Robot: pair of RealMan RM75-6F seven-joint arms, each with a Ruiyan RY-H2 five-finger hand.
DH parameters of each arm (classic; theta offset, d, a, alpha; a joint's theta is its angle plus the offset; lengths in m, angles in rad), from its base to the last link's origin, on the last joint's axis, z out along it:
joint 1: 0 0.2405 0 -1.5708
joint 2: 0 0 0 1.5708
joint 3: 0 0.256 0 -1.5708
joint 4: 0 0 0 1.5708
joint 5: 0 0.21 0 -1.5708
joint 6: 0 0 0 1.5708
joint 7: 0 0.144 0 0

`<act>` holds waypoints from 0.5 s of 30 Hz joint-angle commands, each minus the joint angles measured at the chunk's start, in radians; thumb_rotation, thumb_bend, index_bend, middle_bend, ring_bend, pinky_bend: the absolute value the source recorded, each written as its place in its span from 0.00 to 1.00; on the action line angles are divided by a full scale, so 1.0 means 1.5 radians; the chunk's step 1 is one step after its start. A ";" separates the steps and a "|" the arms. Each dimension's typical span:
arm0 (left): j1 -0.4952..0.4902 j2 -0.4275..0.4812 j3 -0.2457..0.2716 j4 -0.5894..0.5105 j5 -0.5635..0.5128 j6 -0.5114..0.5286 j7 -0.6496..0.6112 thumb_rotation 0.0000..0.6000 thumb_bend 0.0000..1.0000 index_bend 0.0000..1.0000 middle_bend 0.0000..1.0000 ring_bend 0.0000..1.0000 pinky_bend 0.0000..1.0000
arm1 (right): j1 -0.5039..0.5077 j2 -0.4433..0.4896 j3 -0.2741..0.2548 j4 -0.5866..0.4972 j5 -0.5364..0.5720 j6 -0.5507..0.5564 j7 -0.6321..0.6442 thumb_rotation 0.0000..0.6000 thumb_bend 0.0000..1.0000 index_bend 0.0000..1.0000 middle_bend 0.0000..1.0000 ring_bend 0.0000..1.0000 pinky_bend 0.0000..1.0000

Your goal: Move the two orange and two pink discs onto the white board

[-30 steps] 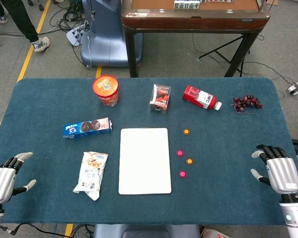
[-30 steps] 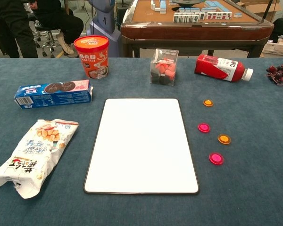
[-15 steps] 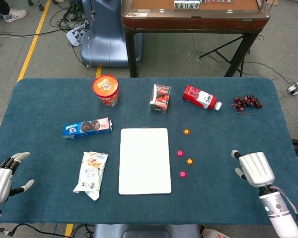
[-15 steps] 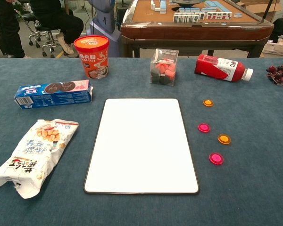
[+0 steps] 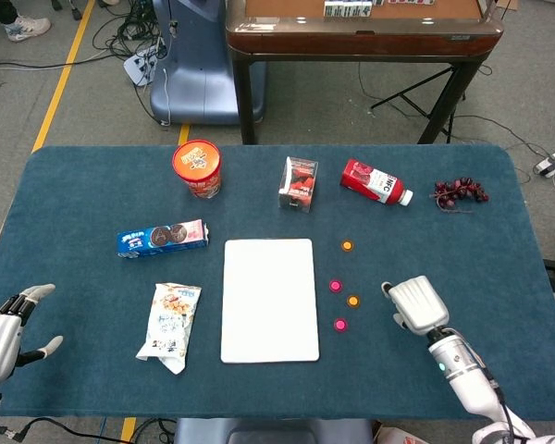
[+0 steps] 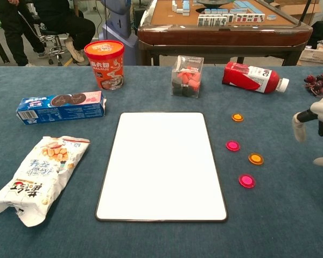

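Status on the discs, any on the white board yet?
None done: the white board is bare. Both orange discs and both pink discs lie on the cloth beside it. Right hand hovers near them, empty; left hand is idle. All four remain.

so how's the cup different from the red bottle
The cup stands upright; the red bottle lies on its side. The cup is orange, wide, with a flat orange lid; the bottle is red with a white label and a small white cap. The cup sits behind the board's left corner, near the blue cookie box; the bottle lies further right, behind the discs. Both rest along the far side of the table, untouched by either hand.
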 commanded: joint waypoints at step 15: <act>0.000 0.002 0.001 0.000 0.002 -0.001 -0.004 1.00 0.07 0.26 0.26 0.31 0.53 | 0.057 -0.044 0.014 -0.003 0.099 -0.050 -0.056 1.00 0.19 0.47 1.00 1.00 1.00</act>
